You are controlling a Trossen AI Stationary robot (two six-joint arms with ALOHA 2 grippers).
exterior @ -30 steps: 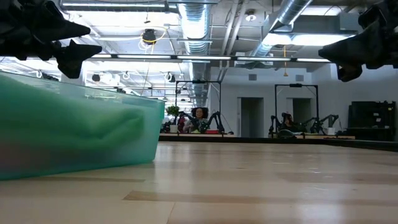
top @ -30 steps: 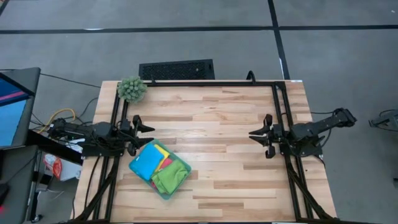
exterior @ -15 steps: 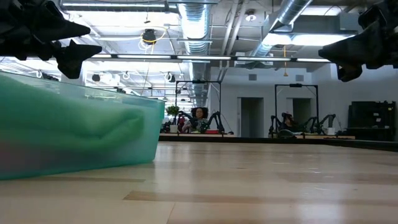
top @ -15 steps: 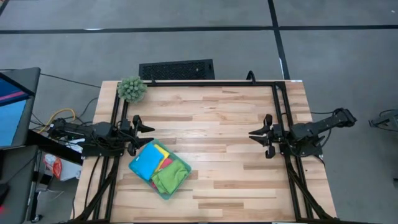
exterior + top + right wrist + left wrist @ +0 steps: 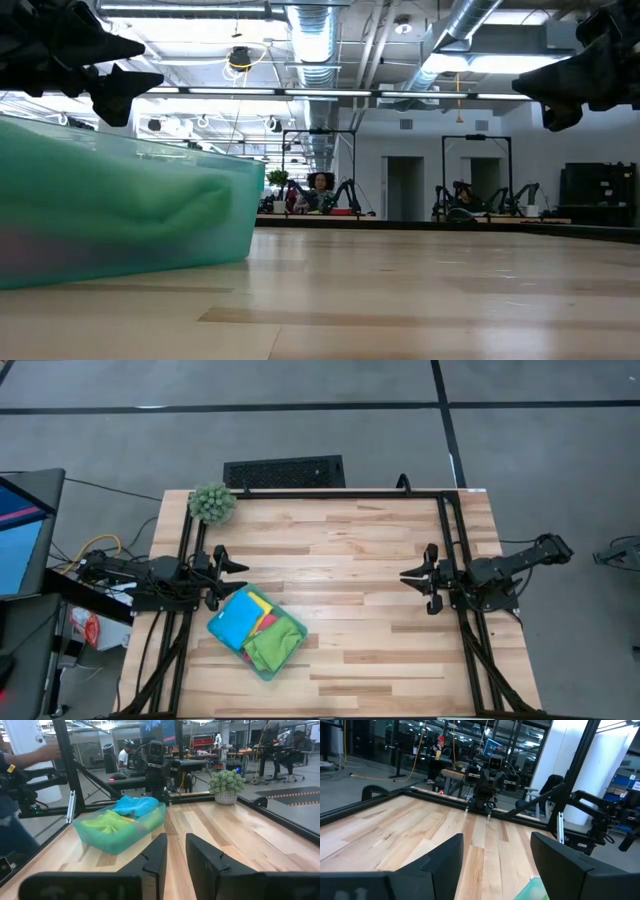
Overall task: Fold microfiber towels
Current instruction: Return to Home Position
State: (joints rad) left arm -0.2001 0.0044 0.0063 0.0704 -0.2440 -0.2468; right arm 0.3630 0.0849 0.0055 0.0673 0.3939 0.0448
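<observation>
Nothing has shifted since a second ago. On the counter (image 5: 380, 540), the teal tray (image 5: 117, 840) holds the blue towel (image 5: 237, 620) over yellow (image 5: 262, 603), green (image 5: 272, 645) beside, pink (image 5: 268, 623) between. Left pincer (image 5: 496, 839) hovers spread near the tray; right pincer (image 5: 175, 838), narrowly parted, hangs well apart.

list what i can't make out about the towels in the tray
1. High view: the yellow towel and pink towel show only as slivers; the blue towel and green towel cover the rest.
2. Low view: the translucent tray blurs its contents into a green smear.
3. Left wrist view: only a tray corner shows, cut off by the picture's edge.
</observation>
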